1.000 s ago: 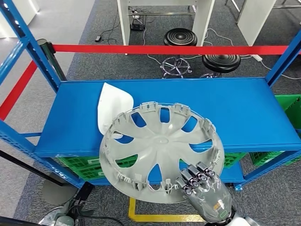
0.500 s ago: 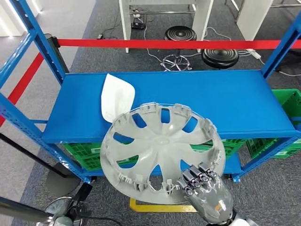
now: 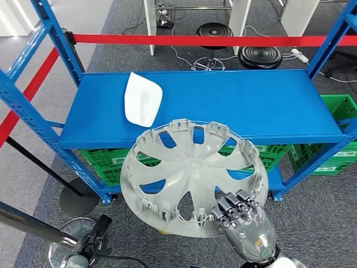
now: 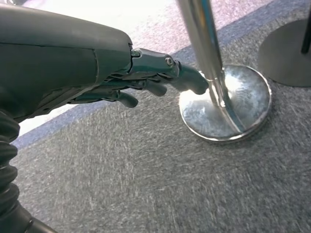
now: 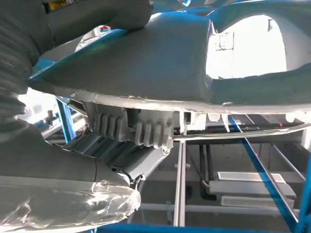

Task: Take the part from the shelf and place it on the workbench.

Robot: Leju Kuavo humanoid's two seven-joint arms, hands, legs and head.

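Observation:
A grey spoked wheel cover (image 3: pixel 191 174) hangs in the air in front of the blue shelf (image 3: pixel 252 106), held level with its ribbed inner side up. My right hand (image 3: pixel 237 215) grips its near rim. The right wrist view shows the same cover (image 5: pixel 172 63) from close below, with my right hand (image 5: pixel 121 145) clamped on its edge. My left hand (image 4: pixel 146 80) hangs low beside me over the carpet, fingers stretched out and holding nothing.
A white curved part (image 3: pixel 143 99) lies on the shelf's left half. Green crates (image 3: pixel 337 151) sit on the lower level. A red barrier tape (image 3: pixel 202 40) runs behind the shelf, and a chrome post base (image 4: pixel 225 104) stands on the carpet near my left hand. Black stools (image 3: pixel 259 56) stand beyond.
The whole view has shifted: the shelf now lies farther off and higher in the picture, so the camera has backed away. The wheel cover stays in my right hand, now off the shelf.

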